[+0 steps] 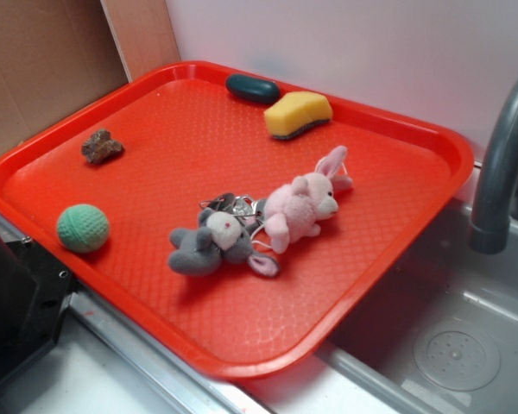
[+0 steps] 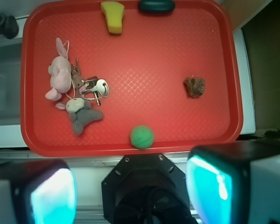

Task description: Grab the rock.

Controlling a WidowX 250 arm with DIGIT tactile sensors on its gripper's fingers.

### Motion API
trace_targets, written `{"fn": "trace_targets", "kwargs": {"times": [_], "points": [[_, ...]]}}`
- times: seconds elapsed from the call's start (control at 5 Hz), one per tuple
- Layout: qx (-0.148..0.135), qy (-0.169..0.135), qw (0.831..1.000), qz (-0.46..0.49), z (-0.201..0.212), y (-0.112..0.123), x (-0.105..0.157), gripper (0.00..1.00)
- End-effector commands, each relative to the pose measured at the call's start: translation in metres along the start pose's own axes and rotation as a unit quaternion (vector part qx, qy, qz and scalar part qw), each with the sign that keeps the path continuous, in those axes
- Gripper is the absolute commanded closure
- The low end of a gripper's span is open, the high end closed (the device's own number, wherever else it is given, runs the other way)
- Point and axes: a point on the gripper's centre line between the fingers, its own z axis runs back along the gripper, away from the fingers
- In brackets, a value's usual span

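Observation:
The rock [image 1: 102, 146] is a small rough brown lump near the left edge of the red tray [image 1: 397, 250]. In the wrist view the rock [image 2: 195, 87] lies at the tray's right side. My gripper [image 2: 130, 191] is open and empty, its two cyan-padded fingers [image 2: 53, 198] wide apart at the bottom of the wrist view. It hangs high above the robot base, outside the tray's near rim and far from the rock. The gripper does not show in the exterior view.
A green knitted ball [image 1: 83, 228] sits at the tray's near-left edge. A grey plush, keys and a pink plush rabbit [image 1: 302, 207] lie mid-tray. A yellow sponge [image 1: 298, 114] and a dark green oval [image 1: 252, 88] lie at the far rim. A sink and faucet [image 1: 501, 155] stand right.

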Motion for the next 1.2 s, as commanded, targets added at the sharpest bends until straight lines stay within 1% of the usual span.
{"fn": "trace_targets", "kwargs": {"times": [0.0, 0.2, 0.4, 0.6, 0.8, 1.0], "points": [[0.000, 0.000, 1.000, 0.000, 0.000, 0.000, 0.000, 0.00], [0.026, 0.033, 0.991, 0.123, -0.051, 0.051, 0.027, 0.00], [0.097, -0.024, 0.976, 0.191, -0.089, 0.086, 0.051, 0.00], [0.069, -0.072, 0.958, 0.268, -0.125, 0.124, 0.071, 0.00], [0.064, -0.086, 0.948, 0.299, -0.159, 0.144, 0.088, 0.00], [0.020, -0.067, 0.957, 0.281, -0.199, 0.151, 0.086, 0.00]]}}
